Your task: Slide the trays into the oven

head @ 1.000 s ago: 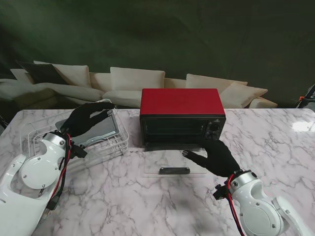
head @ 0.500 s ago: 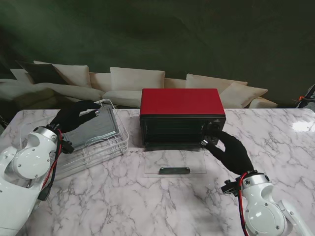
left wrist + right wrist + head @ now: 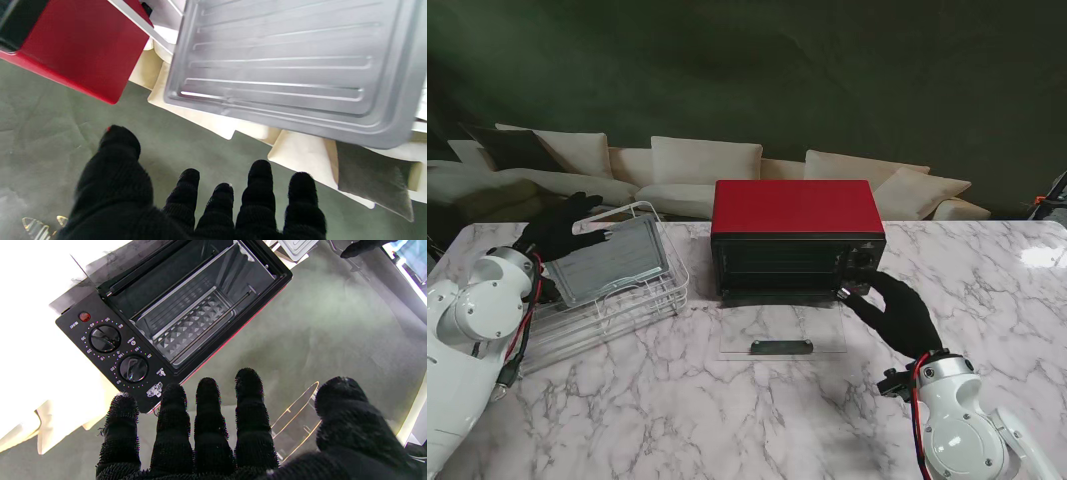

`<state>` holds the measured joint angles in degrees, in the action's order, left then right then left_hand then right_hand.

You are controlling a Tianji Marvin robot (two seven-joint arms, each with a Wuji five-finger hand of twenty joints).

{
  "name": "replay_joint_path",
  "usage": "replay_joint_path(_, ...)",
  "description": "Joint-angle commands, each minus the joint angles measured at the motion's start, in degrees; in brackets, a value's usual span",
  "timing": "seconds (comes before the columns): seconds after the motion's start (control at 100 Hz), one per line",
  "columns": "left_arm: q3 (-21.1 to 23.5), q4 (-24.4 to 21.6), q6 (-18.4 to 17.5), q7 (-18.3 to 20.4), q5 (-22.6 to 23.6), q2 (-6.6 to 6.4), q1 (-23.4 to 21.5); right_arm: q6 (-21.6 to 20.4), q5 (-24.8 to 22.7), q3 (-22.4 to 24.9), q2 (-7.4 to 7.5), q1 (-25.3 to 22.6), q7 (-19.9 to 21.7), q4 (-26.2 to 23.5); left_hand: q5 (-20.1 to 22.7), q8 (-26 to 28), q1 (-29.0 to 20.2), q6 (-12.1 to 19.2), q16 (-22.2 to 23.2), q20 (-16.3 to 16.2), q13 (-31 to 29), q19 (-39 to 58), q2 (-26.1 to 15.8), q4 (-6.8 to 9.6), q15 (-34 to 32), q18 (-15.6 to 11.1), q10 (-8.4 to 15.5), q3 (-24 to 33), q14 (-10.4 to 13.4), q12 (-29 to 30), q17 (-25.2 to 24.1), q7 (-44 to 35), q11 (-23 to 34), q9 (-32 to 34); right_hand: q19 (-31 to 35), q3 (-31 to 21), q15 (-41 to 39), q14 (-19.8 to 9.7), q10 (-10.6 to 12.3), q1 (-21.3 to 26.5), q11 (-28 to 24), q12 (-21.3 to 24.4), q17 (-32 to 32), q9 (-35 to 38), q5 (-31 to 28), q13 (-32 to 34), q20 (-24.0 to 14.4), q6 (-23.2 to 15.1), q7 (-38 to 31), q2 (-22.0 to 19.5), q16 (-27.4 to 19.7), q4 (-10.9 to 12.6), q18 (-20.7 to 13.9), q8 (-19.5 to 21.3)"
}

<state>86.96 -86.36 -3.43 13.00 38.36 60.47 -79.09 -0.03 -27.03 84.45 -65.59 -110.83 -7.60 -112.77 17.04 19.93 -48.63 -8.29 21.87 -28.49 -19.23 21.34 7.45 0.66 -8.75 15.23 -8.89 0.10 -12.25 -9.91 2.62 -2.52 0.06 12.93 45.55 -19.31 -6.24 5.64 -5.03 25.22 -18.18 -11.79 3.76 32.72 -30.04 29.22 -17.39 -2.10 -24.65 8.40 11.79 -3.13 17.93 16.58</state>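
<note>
Pulling our left hand [image 3: 555,232] back off tray [image 3: 610,262], fingers apart, empty.
R hand [image 3: 897,312] splayed by oven [image 3: 797,240]; door down, tray not yet gripped.

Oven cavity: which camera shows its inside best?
The right wrist view: it looks straight into the open oven cavity, showing its embossed back wall. The stand view shows only a dark front opening; the left wrist view shows just the red casing.

Red oven [image 3: 796,215], grey tray [image 3: 612,262]
</note>
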Motion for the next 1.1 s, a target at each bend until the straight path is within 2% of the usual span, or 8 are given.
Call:
replay_joint_path(0.0,-0.13,1.13,0.99,0.75,-0.72,-0.19,0.64,0.45,-0.04,-0.11,-0.15,-0.05,0.0,0.34,-0.93,-0.88,1.51,-1.09,-0.49,0.94,0.89,-2.1,1.41,0.0,0.97,-1.1,0.15,-1.11,1.32,0.35,0.06,0.55,0.81,0.28,-1.02,1.22,0.9,-0.15,0.19,1.36,0.74,-0.02,-0.7,0.2,-0.63,-0.15,-0.96,-0.16,1.13,-0.53,0.86,1.52,-0.45,1.03)
replay_joint_path(0.16,-0.8,2.77,2.05,1.11,1.35,-0.43,1.79,0.71,-0.04,-0.19,-0.17,0.05,-0.08,0.37,0.66,0.69,-0.19,-3.76,1.64,-3.15,-0.6,-0.33,2.14,0.44,-1.11,-1.52,-1.24,-0.67,1.45,-4.0,1.92,-2.63,3.55,1.7,-1.22,1.3,0.89,-0.08,0.14,1.48,0.6,-0.08,-0.6,0.24,-0.71,-0.13,-1.23,-0.13,1.15,-0.53,0.9,1.55,-0.4,1.26)
replay_joint_path(0.22,-1.07,3.25,2.58,1.28,1.5,-0.46,2.17,0.78,-0.02,-0.19,-0.19,0.06,-0.13,0.37,1.16,1.03,-1.08,-5.18,2.75,-4.16,-1.6,1.09,2.27,0.65,-2.06,-2.01,-2.79,-0.68,1.34,-5.22,2.16,-2.71,3.92,3.05,-1.28,1.32,0.88,-0.14,0.08,1.53,0.55,-0.11,-0.59,0.24,-0.79,-0.12,-1.32,-0.11,1.14,-0.51,0.92,1.56,-0.41,1.34)
replay_joint_path(0.62,-2.78,7.12,3.91,0.29,2.74,-0.47,3.07,0.9,0.63,-0.28,-0.2,0.32,0.12,0.51,0.32,0.32,-6.25,-6.92,4.51,-5.35,-4.53,7.31,1.53,1.54,-3.62,-2.57,-3.52,0.53,1.51,-6.64,2.42,-1.38,3.55,5.25,-1.53,1.46,0.73,0.11,-0.23,1.65,0.15,-0.3,-0.53,0.27,-0.99,-0.02,-1.8,0.04,1.17,-0.57,1.05,1.58,-0.43,1.73)
replay_joint_path(0.79,-3.14,8.15,3.18,0.37,3.99,-0.68,2.89,0.87,0.51,-0.25,-0.29,0.22,-0.36,0.48,2.26,0.45,-7.91,-7.14,4.79,-4.51,-4.69,9.91,1.6,1.97,-3.66,-4.63,-3.2,0.42,1.7,-7.47,2.84,-2.49,4.55,6.97,-1.55,1.5,0.68,0.16,-0.3,1.75,-0.05,-0.38,-0.43,0.44,-1.21,0.1,-1.99,0.19,1.15,-0.53,1.09,1.59,-0.4,1.88)
replay_joint_path(0.89,-3.38,8.66,3.2,0.7,4.46,-0.8,2.76,1.07,0.58,-0.31,-0.32,0.22,-0.44,0.45,4.07,1.59,-9.01,-7.16,5.32,-3.6,-5.64,12.15,1.74,2.32,-4.42,-5.33,-2.9,0.64,1.83,-10.28,3.39,-4.15,7.73,9.17,-1.57,1.51,0.65,0.2,-0.47,1.77,-0.11,-0.41,-0.42,0.43,-1.33,0.14,-2.09,0.26,1.14,-0.55,1.11,1.6,-0.44,1.97)
replay_joint_path(1.01,-3.44,8.89,3.19,1.01,4.4,-0.87,2.43,1.26,0.61,-0.4,-0.36,0.22,-0.6,0.42,7.64,3.63,-10.9,-5.8,7.06,-3.23,-9.39,16.36,1.9,2.68,-6.69,-5.9,-0.7,1.33,2.29,-14.4,5.19,-6.68,12.93,13.66,-1.55,1.53,0.6,0.4,-0.52,1.83,-0.24,-0.47,-0.36,0.48,-1.44,0.18,-2.22,0.32,1.14,-0.5,1.15,1.61,-0.45,2.08)
replay_joint_path(1.09,-3.37,8.64,2.26,1.01,6.88,-1.13,1.98,1.38,0.47,-0.43,-0.37,0.2,-0.73,0.37,9.56,4.73,-11.87,-4.47,8.4,-3.23,-12.67,19.68,1.91,2.81,-8.28,-6.23,0.96,1.61,2.99,-16.08,6.71,-8.1,15.71,16.81,-1.54,1.55,0.59,0.34,-0.61,1.85,-0.32,-0.5,-0.36,0.54,-1.45,0.21,-2.3,0.31,1.18,-0.49,1.17,1.61,-0.45,2.13)
